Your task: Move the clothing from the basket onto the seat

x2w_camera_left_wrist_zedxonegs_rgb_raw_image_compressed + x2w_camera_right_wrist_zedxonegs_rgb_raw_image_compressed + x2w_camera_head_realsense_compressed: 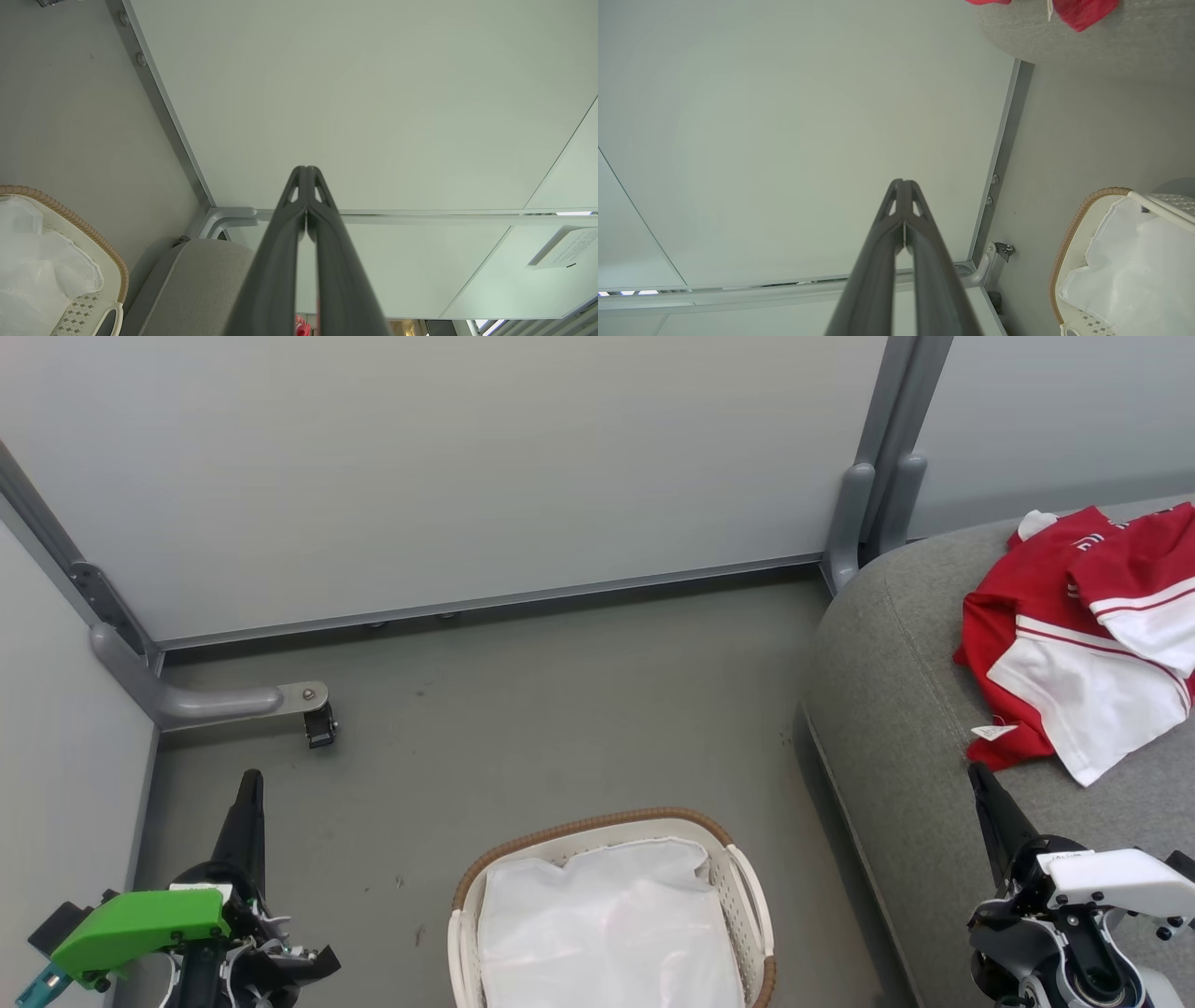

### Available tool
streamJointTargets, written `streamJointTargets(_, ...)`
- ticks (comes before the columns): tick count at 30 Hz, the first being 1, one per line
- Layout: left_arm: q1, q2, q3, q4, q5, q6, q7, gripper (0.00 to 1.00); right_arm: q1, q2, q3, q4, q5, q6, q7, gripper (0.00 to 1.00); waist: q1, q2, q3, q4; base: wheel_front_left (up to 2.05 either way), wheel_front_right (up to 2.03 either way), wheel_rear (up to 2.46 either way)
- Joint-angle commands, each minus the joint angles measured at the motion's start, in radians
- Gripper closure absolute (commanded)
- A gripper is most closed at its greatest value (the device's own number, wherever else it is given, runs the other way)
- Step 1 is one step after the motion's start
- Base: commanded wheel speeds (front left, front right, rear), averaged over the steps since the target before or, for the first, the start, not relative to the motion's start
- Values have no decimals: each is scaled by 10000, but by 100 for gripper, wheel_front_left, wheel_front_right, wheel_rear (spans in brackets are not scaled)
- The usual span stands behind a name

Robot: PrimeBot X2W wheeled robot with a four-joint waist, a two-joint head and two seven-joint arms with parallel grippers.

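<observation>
Red cloth with white panels and thin white stripes, the clothing (1083,644) lies crumpled on the seat (887,709), a big grey upholstered cushion with a rounded corner, off to the robot's right. A small white tag (991,732) shows at the near edge of the heap.

Down on the grey floor (560,709), just beside the cushion's front, stands the basket (747,877), white plastic with a brown woven rim. Its white liner (607,933) sits rumpled inside.

Over the floor hangs the left pincer (249,782), well to the left of the basket and close to the side panel. In its wrist view the two dark fingers meet at their tips with nothing gripped between them. The right pincer (977,773) hangs over the near part of the seat, its tip pointing toward the clothing but apart from it. Its wrist view shows the fingers pressed together too, gripping nothing.

Pale partition panels (467,457) in grey metal frames close off the space behind. A grey support foot with a small black caster (320,728) rests on the floor near the left corner.
</observation>
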Motion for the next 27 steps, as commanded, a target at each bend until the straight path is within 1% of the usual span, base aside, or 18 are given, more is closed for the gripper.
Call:
streamJointTargets(1,-102,48,22,-21,-35,-39,41,100,-75,-53,-17,-37,39,0,28,100,0,-1,0,0,0,0,0)
streamJointTargets(27,-102,48,21,-22,-35,-39,40,100,-75,-53,-17,-37,39,0,28,100,0,-1,0,0,0,0,0)
